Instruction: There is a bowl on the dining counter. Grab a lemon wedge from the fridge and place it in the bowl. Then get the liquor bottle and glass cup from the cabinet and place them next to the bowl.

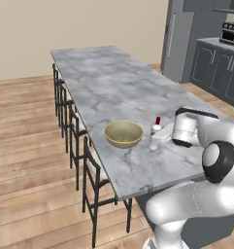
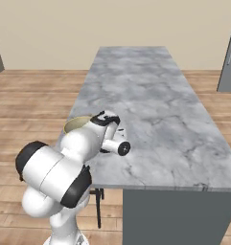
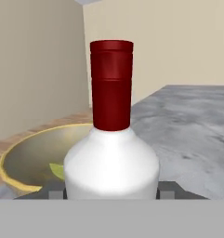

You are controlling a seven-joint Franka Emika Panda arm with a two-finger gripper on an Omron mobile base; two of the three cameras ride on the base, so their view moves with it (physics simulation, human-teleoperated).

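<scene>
We see the liquor bottle (image 3: pixel 111 162) standing on the counter (image 1: pixel 113 87), just beside the bowl (image 1: pixel 123 133). Our pincer (image 3: pixel 111 191) is open just beside its fat white body. It looks smooth, hard and slippery, so holding low is best.

The bowl (image 1: pixel 123 133) sits on the dining counter (image 1: pixel 113 87) near its lower edge, centre of the left base view. The liquor bottle (image 1: pixel 155 132) stands just right of it. Stools (image 1: pixel 72 121) line the counter's left side. The fridge (image 1: pixel 179 39) stands upper right.
</scene>
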